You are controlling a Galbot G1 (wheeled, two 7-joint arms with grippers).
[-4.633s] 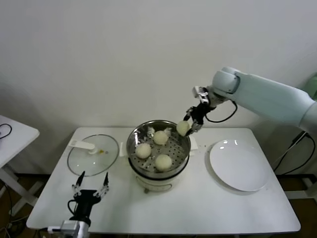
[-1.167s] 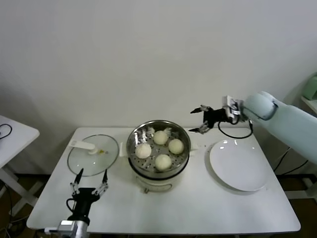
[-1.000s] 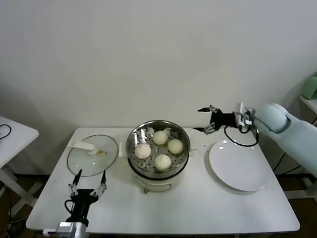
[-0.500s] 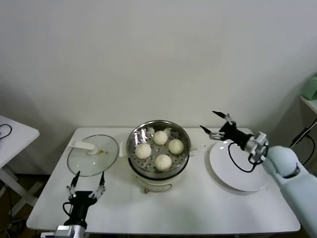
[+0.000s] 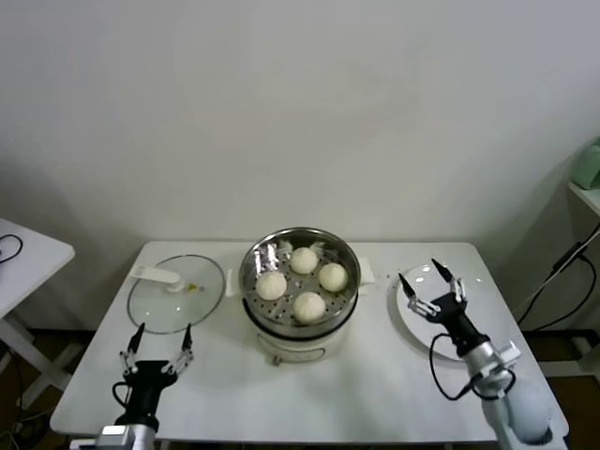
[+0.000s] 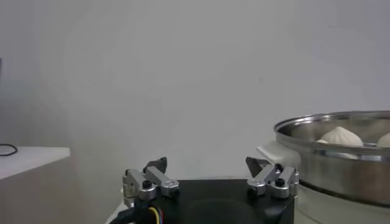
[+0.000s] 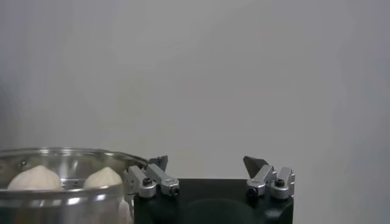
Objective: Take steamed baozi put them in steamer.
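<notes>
Several cream-white baozi (image 5: 303, 260) (image 5: 332, 277) (image 5: 271, 285) lie on the perforated floor of the shiny steel steamer (image 5: 255, 262) at the table's middle. My right gripper (image 5: 429, 285) is open and empty, over the white plate (image 5: 473, 339), right of the steamer. My left gripper (image 5: 156, 339) is open and empty near the table's front left. In the left wrist view the steamer (image 6: 341, 170) shows with a baozi (image 6: 341, 136) inside, beyond the open gripper (image 6: 209, 170). The right wrist view shows the steamer (image 7: 55, 195), two baozi (image 7: 35, 178) (image 7: 104, 177) and the open gripper (image 7: 206, 167).
A flat glass lid (image 5: 176, 292) with a white handle lies on the table left of the steamer. The white table (image 5: 356, 394) ends close in front of both grippers. A second small table (image 5: 23, 255) stands at far left.
My right gripper let go of the last baozi into the steamer, then swung away right to above the plate. My left gripper drifted slightly left and up.
</notes>
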